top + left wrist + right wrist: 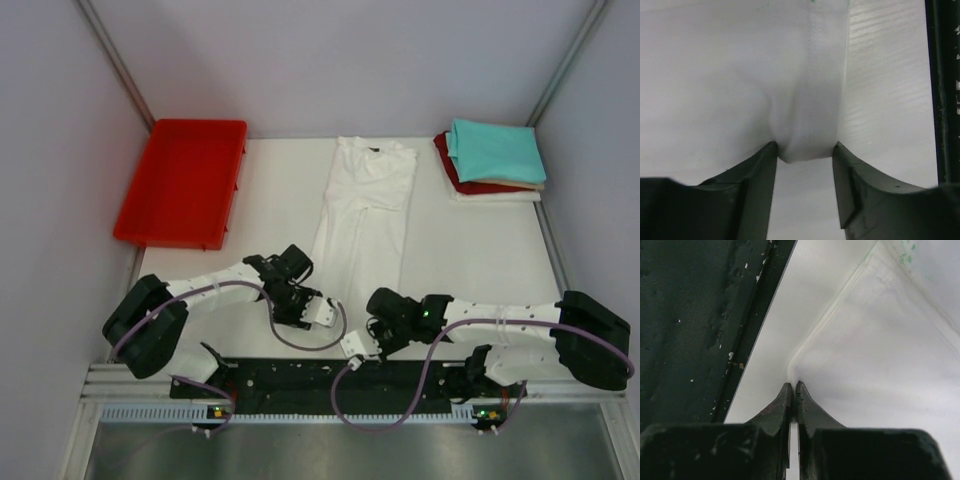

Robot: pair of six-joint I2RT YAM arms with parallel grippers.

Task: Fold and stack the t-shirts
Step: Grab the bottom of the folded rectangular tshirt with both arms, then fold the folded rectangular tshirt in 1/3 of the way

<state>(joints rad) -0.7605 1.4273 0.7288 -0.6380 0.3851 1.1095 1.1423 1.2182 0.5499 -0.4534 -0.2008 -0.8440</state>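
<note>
A white t-shirt point(365, 210) lies in a long narrow fold down the middle of the table, neck label at the far end. My left gripper point(318, 298) is open at its near left corner; in the left wrist view the cloth corner point(805, 150) sits between the spread fingertips point(771, 150). My right gripper point(385, 305) is shut on the near right corner; the right wrist view shows the closed tips point(793, 386) pinching the hem point(830, 315). A folded stack sits at the back right: teal point(497, 150) on top, dark red point(470, 182) and cream point(500, 194) beneath.
A red plastic tray point(182, 182) stands at the back left. The black base rail point(330, 375) runs along the table's near edge, close behind both grippers, and shows in the right wrist view point(690, 315). Grey walls close in the sides and back.
</note>
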